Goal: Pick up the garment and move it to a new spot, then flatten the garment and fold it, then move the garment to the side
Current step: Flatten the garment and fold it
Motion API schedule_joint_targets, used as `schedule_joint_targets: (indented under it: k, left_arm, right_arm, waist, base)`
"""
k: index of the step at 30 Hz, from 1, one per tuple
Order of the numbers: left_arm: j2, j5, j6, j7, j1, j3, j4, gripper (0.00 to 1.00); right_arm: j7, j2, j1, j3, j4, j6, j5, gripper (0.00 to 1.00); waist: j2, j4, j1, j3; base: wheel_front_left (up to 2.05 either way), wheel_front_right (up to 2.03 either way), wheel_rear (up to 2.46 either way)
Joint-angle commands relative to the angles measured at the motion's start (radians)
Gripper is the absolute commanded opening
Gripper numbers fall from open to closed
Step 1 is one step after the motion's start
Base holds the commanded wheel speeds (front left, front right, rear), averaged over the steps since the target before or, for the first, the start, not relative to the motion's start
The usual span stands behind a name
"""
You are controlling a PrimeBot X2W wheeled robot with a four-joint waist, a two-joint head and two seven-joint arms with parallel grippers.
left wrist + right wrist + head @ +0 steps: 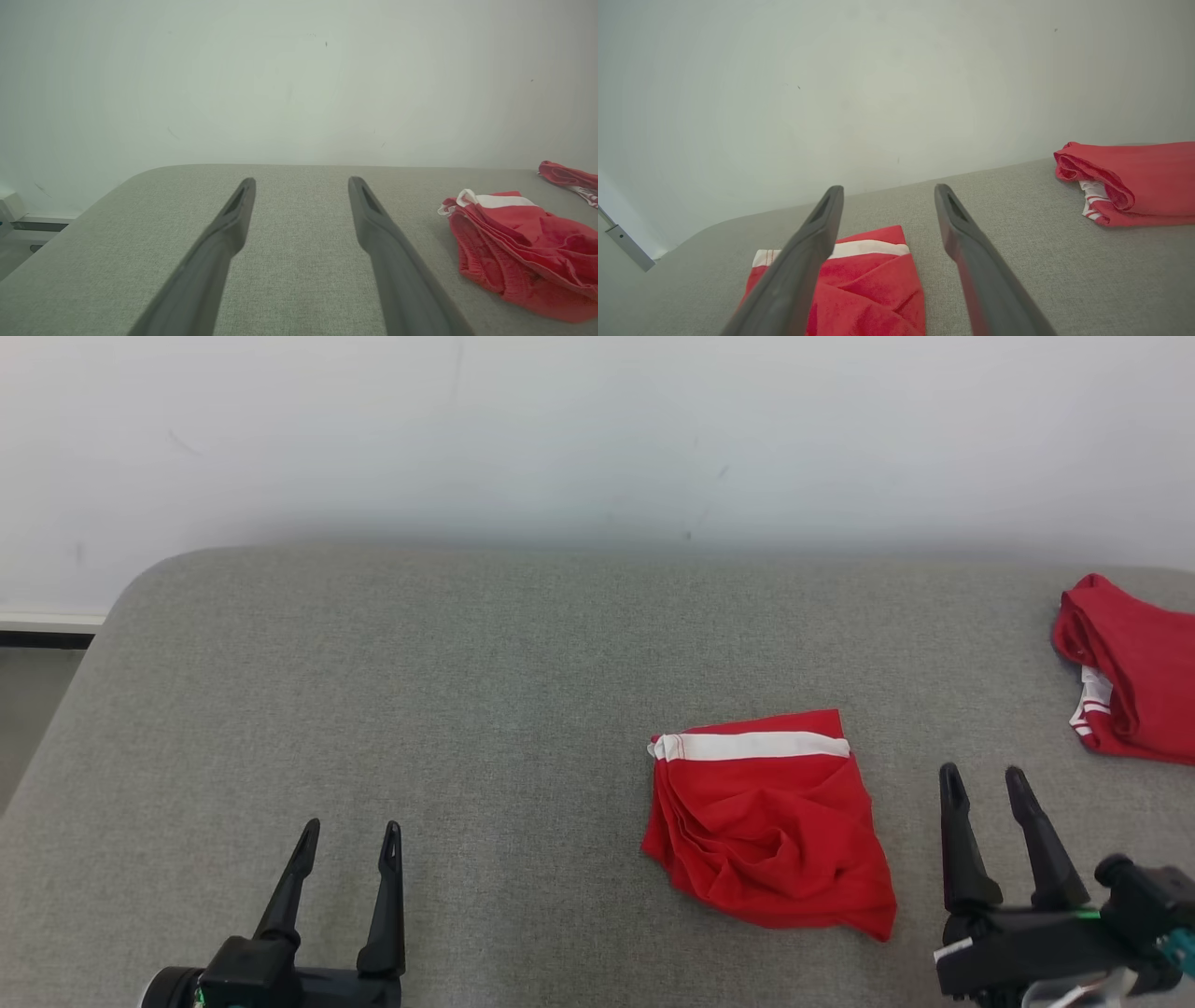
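While the garment lay wrinkled on the counter, the left end effector and right end effector hung spread and empty (the right just beside it).

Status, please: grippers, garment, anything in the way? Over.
Both open, empty: left gripper, right gripper. Target red garment lies rumpled on the grey surface, beside the right gripper, untouched. A second garment, also red, sits far right, apart.
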Motion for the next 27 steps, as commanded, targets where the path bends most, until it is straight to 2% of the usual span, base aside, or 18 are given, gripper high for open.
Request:
schedule_joint_targets:
  k: [1, 5, 9, 17, 27]
  left_arm:
    - [0.0, 0.003, 0.0, -0.003, 0.01, 0.003, -0.003, 1.0]
    - [0.001, 0.004, -0.003, -0.003, 0.01, 0.007, -0.003, 1.0]
    - [0.001, 0.005, -0.006, -0.003, 0.007, 0.002, 0.005, 1.0]
    - [0.0, -0.003, -0.008, -0.003, 0.002, -0.011, 0.013, 1.0]
    - [-0.001, -0.016, -0.005, -0.003, -0.001, -0.024, 0.016, 1.0]
  right_arm:
    - [-0.013, 0.017, 0.018, -0.005, -0.007, -0.003, -0.001, 1.0]
    - [-0.011, 0.029, 0.049, 0.021, -0.005, -0.003, -0.011, 1.0]
    - [0.008, 0.012, 0.045, 0.072, -0.006, -0.003, -0.016, 1.0]
    - [0.111, -0.026, 0.012, 0.173, 0.033, -0.003, -0.02, 1.0]
    - [0.218, -0.038, -0.05, 0.222, 0.134, -0.003, -0.085, 1.0]
  waist:
    - [0.0, -0.002, 0.0, 0.001]
    - [0.0, -0.004, 0.0, 0.005]
    - [0.0, 0.002, 0.0, 0.002]
    - [0.0, 0.034, 0.0, -0.002]
    - [0.0, 0.082, 0.0, 0.014]
  base:
    - [0.0, 0.0, 0.0]
    - [0.0, 0.0, 0.0]
    - [0.0, 0.0, 0.0]
    - [0.0, 0.0, 0.0]
    - [0.0, 0.0, 0.0]
